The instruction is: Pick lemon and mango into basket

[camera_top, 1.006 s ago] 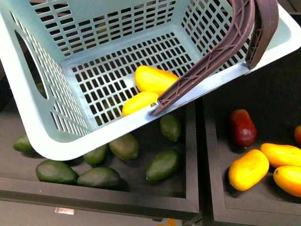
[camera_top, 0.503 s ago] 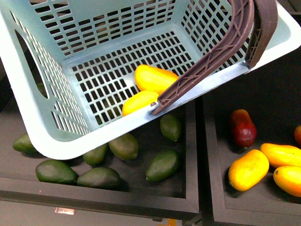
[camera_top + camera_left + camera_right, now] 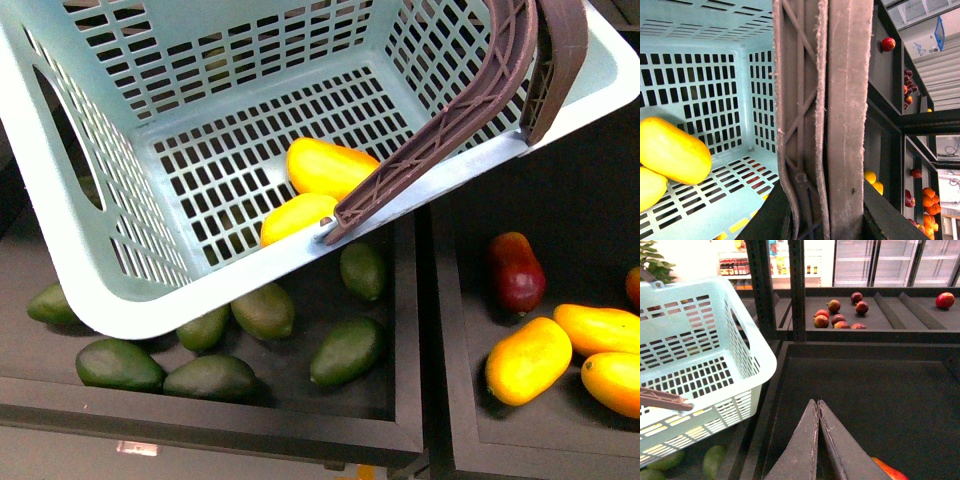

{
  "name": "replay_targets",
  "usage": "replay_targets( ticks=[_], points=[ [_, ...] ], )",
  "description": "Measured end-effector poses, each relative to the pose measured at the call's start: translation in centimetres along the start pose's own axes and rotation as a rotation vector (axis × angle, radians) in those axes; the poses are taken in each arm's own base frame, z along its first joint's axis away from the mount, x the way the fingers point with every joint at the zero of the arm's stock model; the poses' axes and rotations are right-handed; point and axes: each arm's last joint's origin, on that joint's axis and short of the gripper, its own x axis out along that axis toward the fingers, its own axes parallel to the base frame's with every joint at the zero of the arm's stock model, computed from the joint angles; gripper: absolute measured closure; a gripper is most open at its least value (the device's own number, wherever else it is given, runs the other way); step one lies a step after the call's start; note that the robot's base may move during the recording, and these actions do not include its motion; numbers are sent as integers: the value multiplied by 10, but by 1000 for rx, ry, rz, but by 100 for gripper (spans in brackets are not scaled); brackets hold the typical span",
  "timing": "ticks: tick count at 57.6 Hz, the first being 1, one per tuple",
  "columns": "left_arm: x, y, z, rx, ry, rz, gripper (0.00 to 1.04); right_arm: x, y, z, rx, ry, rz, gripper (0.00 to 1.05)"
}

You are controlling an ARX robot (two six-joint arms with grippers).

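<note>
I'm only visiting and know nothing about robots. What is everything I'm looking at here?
basket: one, pale teal, tilted above the left bin
handles: two, brown, side by side at the basket's rim
mango: one, yellow-orange, on the basket floor
lemon: one, bright yellow, beside the mango
green fruits: seven showing, dark green, left bin
dark red fruit: one, right bin
loose mangoes: three, yellow-orange, right bin
red fruits: several, far shelf
left gripper: one, dark, closed on the handles
right gripper: one, dark, shut, empty, over a dark bin
</note>
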Motion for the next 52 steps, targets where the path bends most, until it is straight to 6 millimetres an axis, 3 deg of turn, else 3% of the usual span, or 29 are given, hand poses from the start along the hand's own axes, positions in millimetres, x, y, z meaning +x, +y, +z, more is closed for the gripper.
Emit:
replay_targets(
  ticks=[26,52],
  points=[
    [0,0,0,0,2,-1,86,-16,0,-3,0,10,0,103],
    [0,0,0,0,0,0,86,-16,0,-3,0,5,0,103]
  ],
)
